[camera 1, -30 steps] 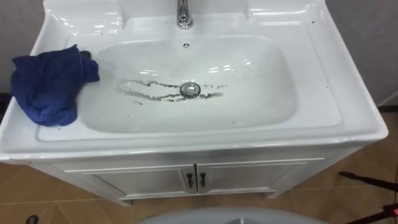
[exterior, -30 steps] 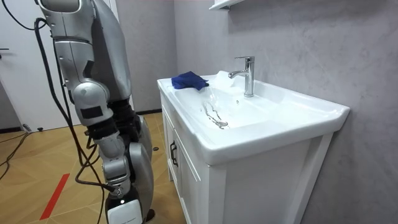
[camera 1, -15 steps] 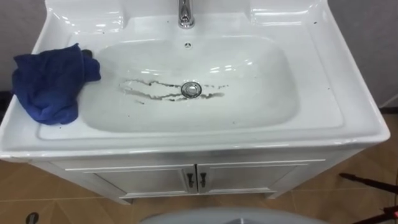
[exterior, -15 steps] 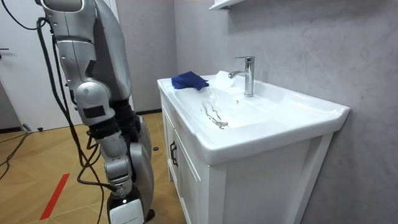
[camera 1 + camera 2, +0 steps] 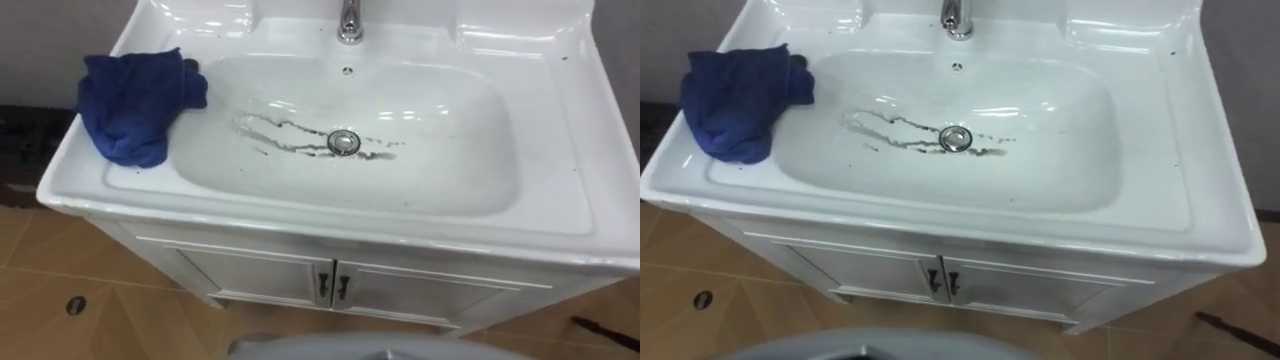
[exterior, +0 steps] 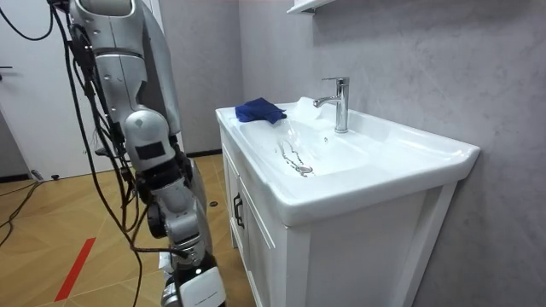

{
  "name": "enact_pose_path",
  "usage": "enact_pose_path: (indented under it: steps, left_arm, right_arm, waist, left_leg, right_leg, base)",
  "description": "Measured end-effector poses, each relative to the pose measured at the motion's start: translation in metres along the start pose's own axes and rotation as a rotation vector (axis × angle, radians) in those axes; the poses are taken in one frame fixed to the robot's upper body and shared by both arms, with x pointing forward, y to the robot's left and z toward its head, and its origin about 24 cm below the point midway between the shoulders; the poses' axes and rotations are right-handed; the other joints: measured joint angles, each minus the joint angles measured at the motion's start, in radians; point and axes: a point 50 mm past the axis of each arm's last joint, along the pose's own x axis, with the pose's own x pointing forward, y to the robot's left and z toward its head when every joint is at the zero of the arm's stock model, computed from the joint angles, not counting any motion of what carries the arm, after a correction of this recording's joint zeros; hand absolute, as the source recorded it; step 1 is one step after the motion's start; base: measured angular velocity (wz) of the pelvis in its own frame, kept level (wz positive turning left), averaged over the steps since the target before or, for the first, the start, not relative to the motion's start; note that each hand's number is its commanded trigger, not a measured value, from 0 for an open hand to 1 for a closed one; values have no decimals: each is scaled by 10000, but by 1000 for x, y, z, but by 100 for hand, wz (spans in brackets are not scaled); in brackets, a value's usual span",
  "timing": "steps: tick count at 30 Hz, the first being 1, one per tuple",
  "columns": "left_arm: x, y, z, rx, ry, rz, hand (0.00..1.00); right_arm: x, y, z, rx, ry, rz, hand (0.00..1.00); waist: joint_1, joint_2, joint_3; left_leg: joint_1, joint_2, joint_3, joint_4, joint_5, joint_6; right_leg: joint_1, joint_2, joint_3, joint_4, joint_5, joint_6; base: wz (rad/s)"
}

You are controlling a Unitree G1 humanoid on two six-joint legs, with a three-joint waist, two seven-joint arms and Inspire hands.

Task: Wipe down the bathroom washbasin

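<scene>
**Basin unwiped, cloth waiting on the left rim**

We see the white basin lying with its long axis across the robot's front. The faucet stands at the middle of the far side, and dark streaks run left to right through the drain. The blue cloth sits bunched on the left rim, its long axis running near to far and leaning toward the bowl, with one corner over the slope. We judge that a clumsy reach could push it off the outer edge to the floor. A loose hold could also let it ball up and smear the streaks rather than lift them. The right hand hangs low beside the robot, and we cannot tell how its fingers are set.
</scene>
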Motion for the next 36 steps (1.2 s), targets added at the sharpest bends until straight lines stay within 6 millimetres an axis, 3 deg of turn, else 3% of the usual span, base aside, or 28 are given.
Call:
enact_pose_path:
  steps: [4, 7, 13, 18, 20, 23, 26, 31, 33, 35, 36]
  left_arm:
    - [3, 13, 33, -2087, -513, 1201, 0]
    - [3, 29, 61, -3563, -1170, 2018, 0]
    - [-12, 43, 113, -5685, -2758, 2948, 0]
    - [-28, 60, 162, -7118, -4135, 3384, 0]
    - [-41, 64, 190, -7602, -5256, 3316, 0]
    - [-58, 68, 212, -8005, -6384, 3139, 0]
    - [-81, 68, 231, -8893, -7174, 2568, 0]
    - [-109, 71, 251, -9390, -8746, 2516, 0]
    - [-126, 76, 259, -9706, -9731, 2398, 0]
    - [-146, 81, 267, -9686, -11220, 2514, 0]
    - [-149, 81, 268, -9600, -11498, 2541, 0]
  right_arm:
    - [0, -5, 4, 232, -242, -331, 0]
    - [-1, -15, 10, 439, -661, -618, 0]
    - [-3, -25, 19, 456, -1150, -1020, 0]
    - [-4, -25, 19, 697, -1337, -998, 0]
    - [-4, -26, 17, 621, -1300, -1026, 0]
    - [-4, -27, 16, 635, -1384, -1052, 0]
    - [-4, -27, 16, 702, -1444, -1044, 0]
    - [-4, -27, 19, 681, -1810, -1018, 0]
    - [-4, -27, 18, 715, -1821, -1020, 0]
    - [-5, -27, 17, 718, -1862, -1025, 0]
    - [-5, -27, 17, 726, -1862, -1023, 0]
  waist:
    - [209, 124, -42]
    - [417, 361, -148]
    - [410, 841, -107]
    - [575, 1011, -212]
    - [611, 1077, -167]
    - [597, 1107, -155]
    - [537, 1170, -172]
    - [291, 1137, -98]
    - [164, 1102, -36]
    - [15, 1069, 115]
    - [-9, 1070, 119]
  left_leg:
    - [-124, -91, -424, 13, -10, 20]
    - [-248, -90, -423, 16, -20, 37]
    - [-318, -150, -578, 23, 0, 66]
    - [-318, -136, -483, 22, 4, 68]
    - [-321, -147, -474, 3, 4, 68]
    - [-340, -168, -458, 2, 4, 68]
    - [-432, -169, -466, 5, 4, 68]
    - [-432, -166, -489, 6, 4, 69]
    - [-438, -164, -518, 6, 4, 68]
    - [-434, -158, -466, 6, 4, 68]
    - [-434, -156, -443, 5, 4, 68]
  right_leg:
    - [-33, -43, -196, 9, -34, 19]
    - [-160, -40, -206, 17, -32, 21]
    - [-192, -89, -328, 7, -41, 34]
    - [-299, -54, -64, 29, -59, 31]
    - [-321, -57, -58, 37, -58, 32]
    - [-349, -48, -28, 27, -55, 39]
    - [-425, -27, -38, 26, -50, 52]
    - [-423, -30, -28, 27, -49, 53]
    - [-423, -24, -33, 5, -49, 53]
    - [-434, -16, 15, -1, -48, 53]
    - [-438, -10, 31, -1, -48, 53]
  base:
    - [17]
    - [0]
    - [5]
    - [-15]
    - [0]
    - [-3]
    - [2]
    - [1]
    - [0]
    - [-4]
    - [-8]
